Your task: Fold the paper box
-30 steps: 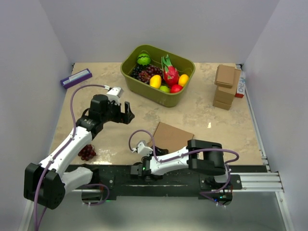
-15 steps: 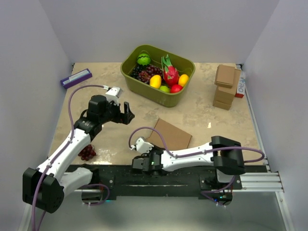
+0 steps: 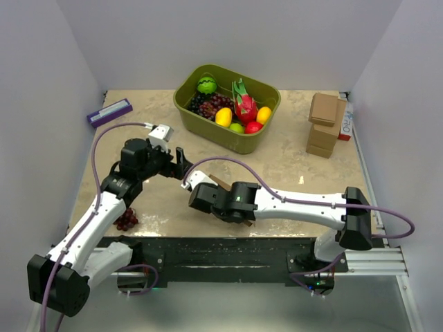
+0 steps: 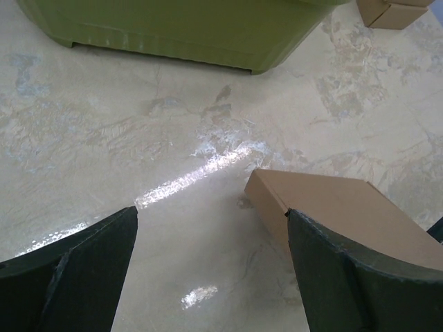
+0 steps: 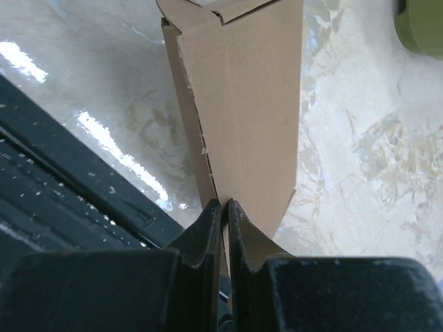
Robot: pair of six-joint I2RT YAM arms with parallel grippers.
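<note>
Two arms meet at mid-frame in the overhead view. The plain brown cardboard paper box (image 3: 220, 183) lies there mostly hidden under the right arm (image 3: 297, 202), just right of the left gripper (image 3: 183, 163) and below the olive-green plastic tub (image 3: 214, 135).

From the left wrist, that pincer's dark fingers (image 4: 76, 270) stand wide apart, holding nothing, with the box at lower right.

From the right wrist, the right gripper (image 5: 223, 206) is pinched almost closed on one thin cardboard edge at bottom centre. So slim a bite could slip or tear the panel under a hard pull, and the crowded arms could collide.
</note>
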